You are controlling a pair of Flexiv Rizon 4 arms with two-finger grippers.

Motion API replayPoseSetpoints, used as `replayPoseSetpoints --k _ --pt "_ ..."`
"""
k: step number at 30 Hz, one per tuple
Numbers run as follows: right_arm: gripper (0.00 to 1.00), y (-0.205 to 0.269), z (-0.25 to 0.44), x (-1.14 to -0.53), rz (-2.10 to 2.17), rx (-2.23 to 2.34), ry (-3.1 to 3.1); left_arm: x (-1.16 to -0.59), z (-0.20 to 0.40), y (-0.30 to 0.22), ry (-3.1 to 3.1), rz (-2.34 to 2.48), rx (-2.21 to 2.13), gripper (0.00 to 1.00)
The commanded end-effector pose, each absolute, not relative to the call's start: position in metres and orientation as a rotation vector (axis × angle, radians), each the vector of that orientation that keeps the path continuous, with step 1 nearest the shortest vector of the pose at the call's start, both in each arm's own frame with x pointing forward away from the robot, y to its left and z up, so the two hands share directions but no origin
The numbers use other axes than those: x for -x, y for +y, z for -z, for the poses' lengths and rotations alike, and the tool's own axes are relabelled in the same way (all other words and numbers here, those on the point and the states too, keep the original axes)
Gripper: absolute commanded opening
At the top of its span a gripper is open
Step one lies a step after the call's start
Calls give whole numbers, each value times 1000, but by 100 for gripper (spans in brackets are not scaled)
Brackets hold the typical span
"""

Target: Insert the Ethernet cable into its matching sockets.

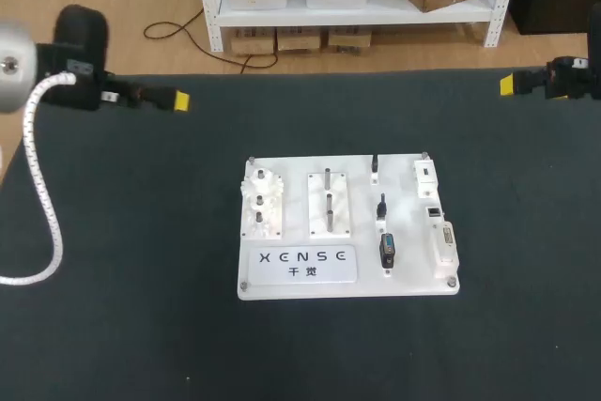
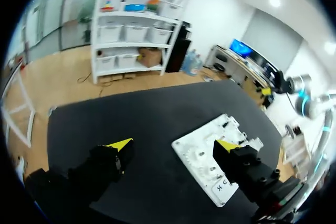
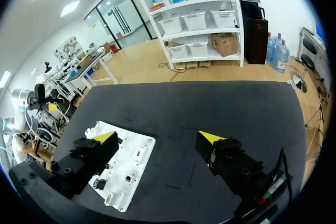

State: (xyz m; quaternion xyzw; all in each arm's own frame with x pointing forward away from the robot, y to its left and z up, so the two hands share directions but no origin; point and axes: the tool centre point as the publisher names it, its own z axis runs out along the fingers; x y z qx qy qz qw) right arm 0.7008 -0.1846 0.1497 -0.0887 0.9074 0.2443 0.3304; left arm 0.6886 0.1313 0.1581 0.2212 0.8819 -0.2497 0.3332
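Both your tools stood spread, empty: left tool [image 2: 173,146], right tool [image 3: 156,138], well apart from board [image 1: 282,290] at mid tabletop [image 1: 141,279]. Cable likely small black piece [image 1: 386,251] on board's right side; you needed square, slow approach before closing on it.

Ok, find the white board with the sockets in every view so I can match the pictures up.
Head view: the white board lies mid-way across the black table.
Left wrist view: the board lies ahead of the left gripper, partly hidden by one finger.
Right wrist view: the board lies ahead of the right gripper, partly hidden by one finger.
Shared landmark: the black table under the board.
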Motion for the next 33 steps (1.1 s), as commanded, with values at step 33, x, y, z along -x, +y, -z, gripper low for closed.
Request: replayPoseSetpoints --k 33 --pt "100 -185 -150 -701 -641 234 2373 -599 -106 -1 1541 1028 -1384 100"
